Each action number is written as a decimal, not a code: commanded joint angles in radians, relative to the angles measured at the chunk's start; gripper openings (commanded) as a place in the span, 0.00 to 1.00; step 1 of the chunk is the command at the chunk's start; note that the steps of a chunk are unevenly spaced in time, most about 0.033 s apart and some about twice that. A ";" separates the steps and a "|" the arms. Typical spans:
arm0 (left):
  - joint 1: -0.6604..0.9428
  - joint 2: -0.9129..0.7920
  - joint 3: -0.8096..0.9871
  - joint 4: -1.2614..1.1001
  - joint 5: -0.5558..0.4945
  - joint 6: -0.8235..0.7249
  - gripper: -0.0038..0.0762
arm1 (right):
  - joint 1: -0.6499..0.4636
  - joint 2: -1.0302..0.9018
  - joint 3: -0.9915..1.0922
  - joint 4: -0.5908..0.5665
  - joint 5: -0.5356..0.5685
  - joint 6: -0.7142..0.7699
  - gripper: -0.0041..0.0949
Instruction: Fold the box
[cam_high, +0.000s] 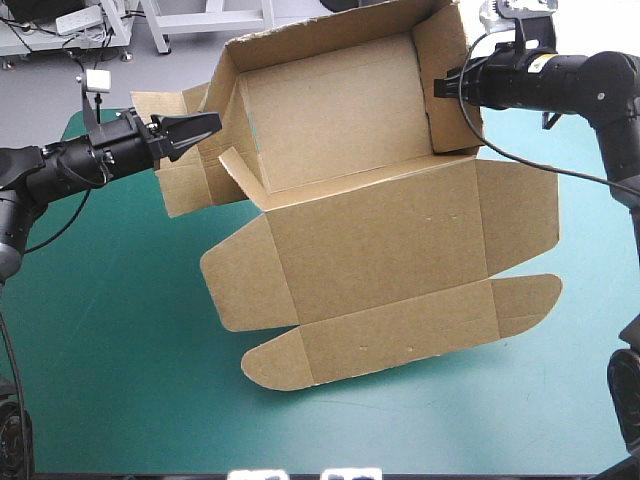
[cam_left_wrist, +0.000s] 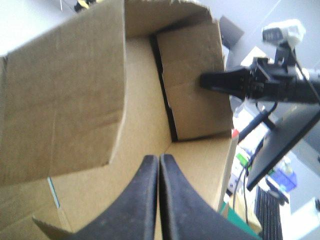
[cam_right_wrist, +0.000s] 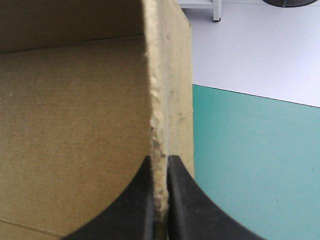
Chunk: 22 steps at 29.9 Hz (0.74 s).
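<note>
As I look down from the high camera, the teal-green table (cam_high: 110, 380) fills most of the frame, and the brown box (cam_high: 385, 240) sprawls across its centre and upper half, only part-way formed. Its biggest piece, the lid panel (cam_high: 380, 225), lies open and flat in the middle of the frame. It has a side flap (cam_high: 240, 285) at centre left, another at centre right, and a long rounded tuck strip (cam_high: 400, 340) running below it toward the lower centre. Above that, at upper centre, the tray (cam_high: 330, 110) has its walls up and its open mouth facing the camera, and it overlaps the table's far edge. Now the arms: my left gripper (cam_high: 205, 126) comes in at upper left, its black fingers closed to a single point. The tip is right at the tray's left wall, beside a loose flap (cam_high: 185, 185) that sticks out at that end. From its own camera I see those fingers meeting in a narrow arch, aimed across the tray floor at the opposite wall. My right gripper (cam_high: 440, 88) is at upper right, clamped on that right wall. Its wrist camera shows the ragged board edge pinched between the two fingers, with the table just beside it.
</note>
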 joint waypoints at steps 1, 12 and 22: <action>-0.006 -0.042 -0.030 -0.174 -0.080 0.030 0.04 | 0.000 -0.049 -0.028 0.018 -0.058 0.022 0.04; 0.133 -0.040 -0.030 -0.233 -0.212 0.114 0.04 | -0.002 -0.060 -0.028 -0.122 -0.045 0.099 0.04; 0.319 0.027 -0.030 -0.132 -0.193 0.110 0.04 | -0.002 -0.161 -0.047 -0.120 -0.048 0.099 0.04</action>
